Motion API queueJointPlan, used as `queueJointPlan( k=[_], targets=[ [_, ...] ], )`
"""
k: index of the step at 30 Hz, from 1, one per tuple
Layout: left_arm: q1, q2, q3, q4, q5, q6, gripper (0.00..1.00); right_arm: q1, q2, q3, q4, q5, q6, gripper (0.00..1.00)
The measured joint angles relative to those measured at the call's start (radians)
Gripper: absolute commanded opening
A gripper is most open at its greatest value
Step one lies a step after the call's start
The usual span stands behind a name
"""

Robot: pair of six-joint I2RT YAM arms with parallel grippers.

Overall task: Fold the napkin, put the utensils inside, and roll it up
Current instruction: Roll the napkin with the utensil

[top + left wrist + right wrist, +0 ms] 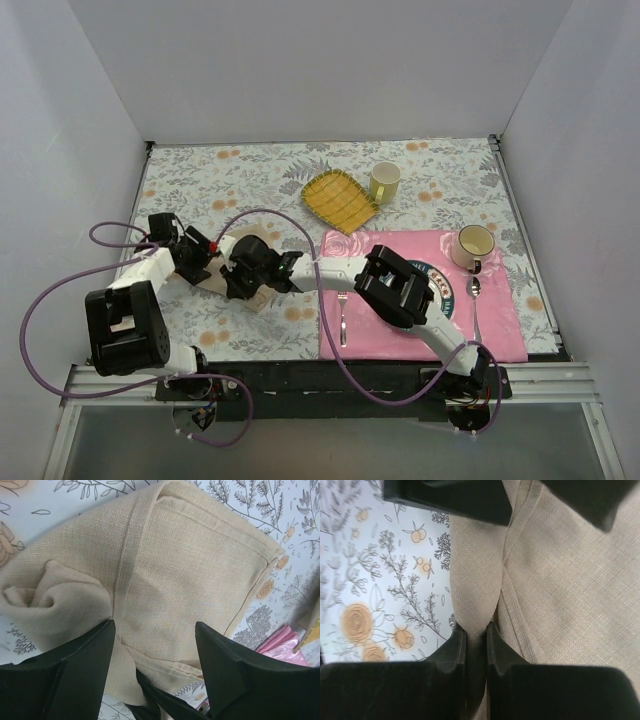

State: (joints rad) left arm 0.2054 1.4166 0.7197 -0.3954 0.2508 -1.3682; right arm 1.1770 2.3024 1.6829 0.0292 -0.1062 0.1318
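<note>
The beige napkin (190, 570) lies toward the left edge of the counter (190, 180), on its floral-printed covering. It is a coarse, linen-like weave, folded over into a rough rectangle with a stitched hem running parallel to its edges. One corner is bunched into a soft, rounded lump.

The left tool (154, 627) hangs over the cloth with its two blunt black fingers (75, 670) spread wide and the flat cloth showing between them. I can't tell whether their tips touch the fabric.

The right tool (475, 627) reaches across from the other side. Its fingers (451, 652) are pressed nearly together and pinch a narrow raised ridge of the napkin, where the hem doubles over.

A glossy pink rose-patterned placemat (500, 320) fills the near right corner of the counter. On it lie a slim silver fork (342, 315) at its left edge and a spoon (475, 300) toward its right. A cream cup (473, 245) stands at the mat's far right corner. Beyond the mat, a yellow checked woven cloth (340, 198) lies just beside a pale yellow mug (384, 180).
</note>
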Motion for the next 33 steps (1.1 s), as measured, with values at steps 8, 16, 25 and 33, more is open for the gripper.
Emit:
queueJointPlan(
  k=[8,16,25,33],
  targets=[
    [-0.084,-0.109,0.05,-0.164,-0.241,-0.02,0.66,-0.085,0.0,-0.15,0.253,-0.27,0.433,0.01],
    [-0.085,-0.218,0.048,-0.269,-0.294,-0.053,0.67,-0.105,-0.005,-0.407,0.681,-0.352,0.87,0.01],
    [-0.086,-0.132,0.023,-0.328,-0.194,-0.113,0.58,-0.108,-0.008,-0.501,0.841,-0.334,1.044,0.01],
    [-0.084,-0.043,-0.033,-0.284,-0.132,-0.135,0.15,-0.107,-0.018,-0.49,0.794,-0.328,1.012,0.01]
  ],
)
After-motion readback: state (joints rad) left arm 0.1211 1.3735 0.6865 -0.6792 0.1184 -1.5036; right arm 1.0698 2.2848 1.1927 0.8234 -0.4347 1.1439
